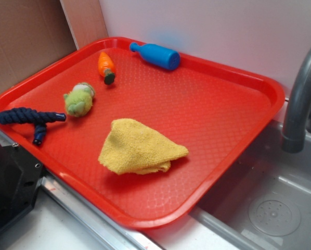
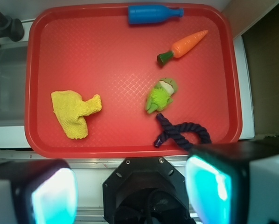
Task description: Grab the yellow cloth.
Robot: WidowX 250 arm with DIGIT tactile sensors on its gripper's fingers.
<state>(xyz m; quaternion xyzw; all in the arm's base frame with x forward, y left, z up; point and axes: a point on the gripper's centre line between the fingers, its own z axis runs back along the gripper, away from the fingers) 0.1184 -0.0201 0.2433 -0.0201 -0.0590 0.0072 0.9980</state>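
Note:
The yellow cloth is a rumpled, roughly triangular mustard terry cloth lying on the near part of the red tray. In the wrist view the yellow cloth lies at the tray's lower left. My gripper is high above and back from the tray, over the robot's black base. Its fingers stand wide apart with nothing between them. The gripper does not show in the exterior view.
On the tray lie a blue bottle, a toy carrot, a yellow-green plush toy and a navy rope. A grey faucet and a sink are to the right of the tray.

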